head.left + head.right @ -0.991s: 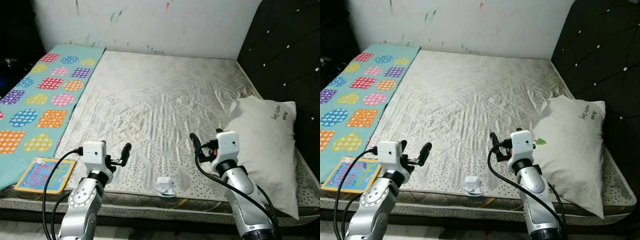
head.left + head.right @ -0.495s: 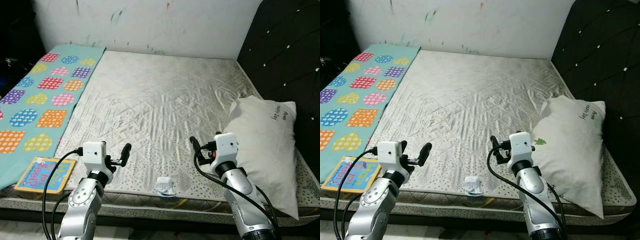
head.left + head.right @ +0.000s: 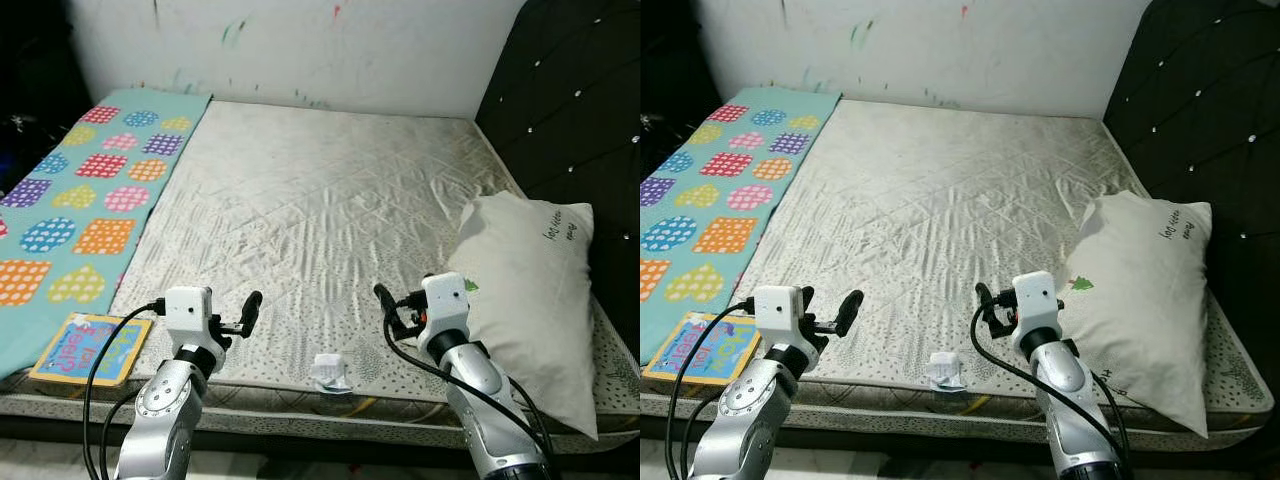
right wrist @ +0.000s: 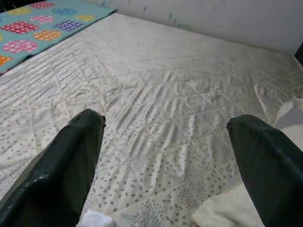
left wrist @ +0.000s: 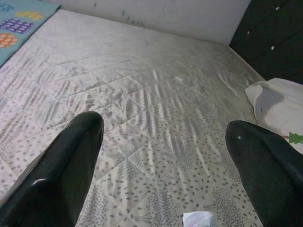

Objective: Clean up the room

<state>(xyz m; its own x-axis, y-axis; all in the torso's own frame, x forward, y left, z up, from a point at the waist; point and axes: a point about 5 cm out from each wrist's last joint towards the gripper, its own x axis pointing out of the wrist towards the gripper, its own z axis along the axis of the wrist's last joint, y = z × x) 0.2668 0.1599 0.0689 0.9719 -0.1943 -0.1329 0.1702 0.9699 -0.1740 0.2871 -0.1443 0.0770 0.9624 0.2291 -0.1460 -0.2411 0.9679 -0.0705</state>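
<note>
On the near edge of the quilted cream mattress, in the left eye view, a small crumpled white wrapper lies between the two arms. The left gripper hovers over the mattress beside the wrapper on the robot's left, and the right gripper hovers just to the wrapper's other side. A flat colourful picture book lies at the mattress's near left corner on a teal blanket with spotted hearts. A large white pillow with a small green tree print rests along the mattress's right side, against a dark tufted headboard.

In the left wrist view, the left gripper's two black fingers stand wide apart above the mattress, with the wrapper between them near the edge and the pillow beyond.

In the right wrist view, the right gripper's fingers are likewise spread wide, holding nothing; a white scrap of the wrapper shows at the frame's edge, and the blanket lies at the mattress's far side.
</note>
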